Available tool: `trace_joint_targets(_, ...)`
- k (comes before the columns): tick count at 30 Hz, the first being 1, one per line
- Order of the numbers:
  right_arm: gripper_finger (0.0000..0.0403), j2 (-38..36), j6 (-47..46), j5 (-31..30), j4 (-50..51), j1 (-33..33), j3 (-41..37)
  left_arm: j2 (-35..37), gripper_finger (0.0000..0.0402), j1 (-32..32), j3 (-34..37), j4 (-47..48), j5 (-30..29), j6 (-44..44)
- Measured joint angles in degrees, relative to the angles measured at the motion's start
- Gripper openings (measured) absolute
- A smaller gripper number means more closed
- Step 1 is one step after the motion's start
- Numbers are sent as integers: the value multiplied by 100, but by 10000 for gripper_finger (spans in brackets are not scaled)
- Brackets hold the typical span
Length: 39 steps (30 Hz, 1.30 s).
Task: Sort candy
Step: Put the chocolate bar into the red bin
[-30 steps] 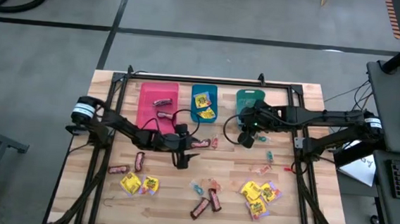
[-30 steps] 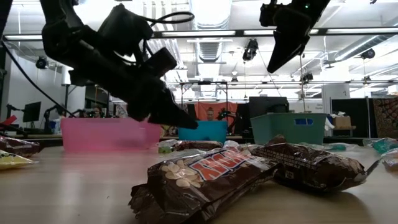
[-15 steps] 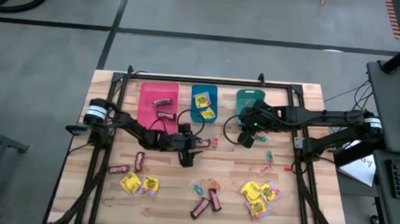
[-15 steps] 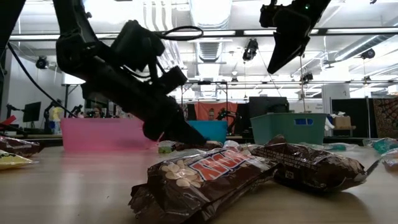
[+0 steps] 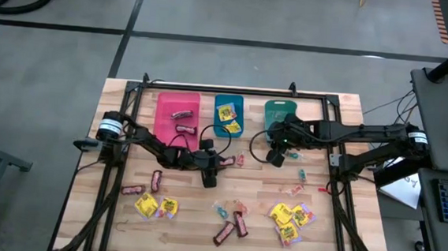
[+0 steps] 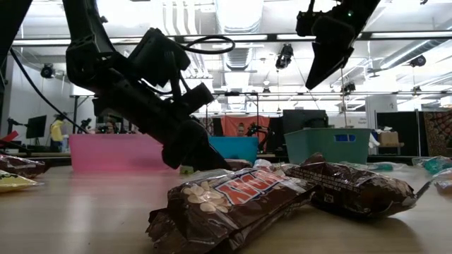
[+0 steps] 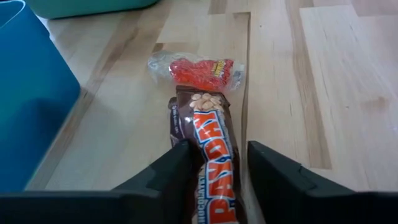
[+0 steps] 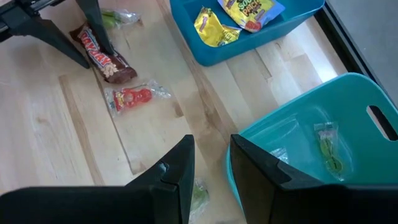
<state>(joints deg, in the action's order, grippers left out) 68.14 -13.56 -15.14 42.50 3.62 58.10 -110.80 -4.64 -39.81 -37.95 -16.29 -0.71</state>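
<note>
A brown candy bar [image 7: 208,130] lies flat on the table in front of the blue bin [image 5: 228,115], with a red clear-wrapped sweet [image 7: 199,71] just past its far end. My left gripper [image 7: 217,180] is low over the table, open, its fingers on either side of the bar's near end. My right gripper [image 8: 211,168] hangs high by the teal bin [image 8: 298,143], open, with nothing between its fingers. More candy lies near the front edge: yellow packets [image 5: 155,206] and brown bars [image 5: 229,227]. My left gripper comes slanting down from the table's left, its fingers lying along the bar. One finger [image 7: 177,165] rests against the bar's long side [image 7: 194,155] near its near end. Whether the other finger touches, I cannot tell. The bar lies flat on the wood.
A pink bin [image 5: 176,116] with brown bars, the blue bin with yellow packets and the teal bin [image 5: 280,114] with small twists stand in a row at the far side. More yellow packets [image 5: 290,217] lie front right. A black frame rail [image 5: 120,134] borders the table.
My left gripper has come down and a little toward the table's right, and its fingers now stand astride the brown bar in front of the blue bin. The bar has stayed where it was.
</note>
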Motion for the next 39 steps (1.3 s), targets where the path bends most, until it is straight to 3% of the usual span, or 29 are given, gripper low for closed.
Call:
trace_joint_targets(8, 95, 0, 2, 0, 0, 0, -4, 23, 86, 0, 2, 11, 86, -46)
trace_joint_targets(18, 95, 0, 2, -1, -16, 0, -4, 491, 79, -9, 11, 93, 536, -89)
trace_joint_targets(23, 95, 0, 4, 7, -122, 0, -4, 1222, 79, -7, 11, 653, 540, -88)
trace_joint_targets(29, 95, 0, 4, 6, -125, 0, -4, 2553, 78, 24, 11, 2214, 479, -109)
trace_joint_targets(39, 95, 0, 4, 4, -153, 0, -4, 4164, 78, 318, 11, 4918, -1353, -1096)
